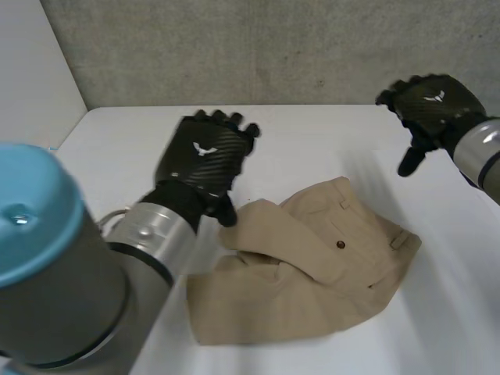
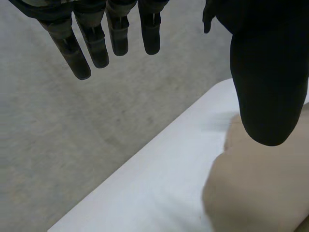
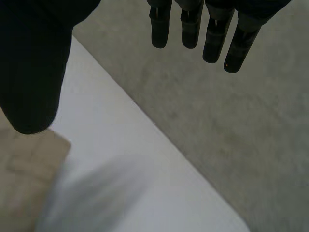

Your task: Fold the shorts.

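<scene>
Tan shorts (image 1: 312, 269) lie crumpled and partly folded on the white table (image 1: 328, 141), with a dark button and a pocket facing up. My left hand (image 1: 205, 160) hovers just beyond the shorts' left upper edge, fingers straight and spread, thumb well above the cloth, holding nothing. In the left wrist view its fingers (image 2: 96, 38) hang straight over the table's far edge, and the thumb (image 2: 268, 72) stands above the shorts (image 2: 256, 188). My right hand (image 1: 426, 109) is raised at the far right, open and empty, clear of the shorts. A corner of the shorts (image 3: 24, 159) lies under its thumb (image 3: 34, 63).
A grey concrete wall (image 1: 273, 47) runs behind the table's far edge. A pale wall panel (image 1: 31, 70) stands at the left. White table surface lies free around the shorts on all sides. My left arm (image 1: 70, 266) fills the near left.
</scene>
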You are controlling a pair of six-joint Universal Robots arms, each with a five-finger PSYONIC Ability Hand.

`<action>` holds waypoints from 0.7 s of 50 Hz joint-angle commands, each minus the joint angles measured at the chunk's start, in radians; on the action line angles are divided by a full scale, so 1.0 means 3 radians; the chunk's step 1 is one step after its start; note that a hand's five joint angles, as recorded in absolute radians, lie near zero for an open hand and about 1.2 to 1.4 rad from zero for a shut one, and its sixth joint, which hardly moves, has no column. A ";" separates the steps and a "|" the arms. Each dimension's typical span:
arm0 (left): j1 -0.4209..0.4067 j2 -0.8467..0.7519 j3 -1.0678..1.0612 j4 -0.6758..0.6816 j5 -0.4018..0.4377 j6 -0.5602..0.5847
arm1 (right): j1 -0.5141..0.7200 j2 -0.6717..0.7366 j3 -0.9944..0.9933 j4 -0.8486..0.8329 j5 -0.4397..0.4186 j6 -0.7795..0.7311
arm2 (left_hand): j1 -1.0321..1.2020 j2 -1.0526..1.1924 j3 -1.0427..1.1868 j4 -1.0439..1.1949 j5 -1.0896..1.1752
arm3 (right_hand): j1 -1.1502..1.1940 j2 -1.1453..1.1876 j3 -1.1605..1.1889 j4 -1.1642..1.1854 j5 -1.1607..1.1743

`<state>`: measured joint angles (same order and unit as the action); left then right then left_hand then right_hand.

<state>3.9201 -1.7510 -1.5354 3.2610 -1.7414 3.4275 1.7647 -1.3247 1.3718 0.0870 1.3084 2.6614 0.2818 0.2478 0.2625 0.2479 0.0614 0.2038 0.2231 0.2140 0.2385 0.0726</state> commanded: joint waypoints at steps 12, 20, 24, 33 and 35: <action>0.0381 -0.0457 0.0040 -0.0413 -0.0050 -0.0687 | 0.0550 0.1296 -0.1504 0.0896 -0.0112 -0.0490 | -0.0110 0.0003 -0.0046 0.0003 0.0043 | -0.0044 -0.0108 -0.0078 -0.0159 -0.0188; 0.0371 -0.1055 0.0505 -0.0393 0.0210 -0.0677 | 0.0555 0.1914 -0.1898 0.0886 -0.0107 -0.0792 | -0.0091 0.0023 -0.0026 0.0022 0.0062 | 0.0064 0.0000 0.0030 -0.0052 -0.0081; 0.0345 -0.1342 0.0700 -0.0403 0.0247 -0.0661 | 0.0550 0.2160 -0.2011 0.0881 -0.0102 -0.0869 | 0.0007 0.0120 0.0071 0.0120 0.0160 | 0.0112 0.0048 0.0079 -0.0003 -0.0032; 0.0355 -0.1900 0.1318 -0.0510 0.0231 -0.0417 | 0.0550 0.2549 -0.2384 0.0861 -0.0117 -0.0925 | 0.3232 0.3345 0.3296 0.3345 0.3385 | 0.3587 0.3523 0.3553 0.3472 0.3443; 0.0355 -0.1920 0.1441 -0.0510 0.0211 -0.0243 | 0.0550 0.2590 -0.2532 0.0815 -0.0118 -0.0930 | 0.3713 0.3826 0.3777 0.3826 0.3866 | 0.3975 0.3911 0.3941 0.3859 0.3830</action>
<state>4.0236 -2.2683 -1.2113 3.1234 -1.6653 3.2520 1.9300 -0.5992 0.7061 0.3497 1.2774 2.3857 0.9065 0.8500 0.8457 0.8503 0.6552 0.6689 0.7247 0.7211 0.7172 0.4999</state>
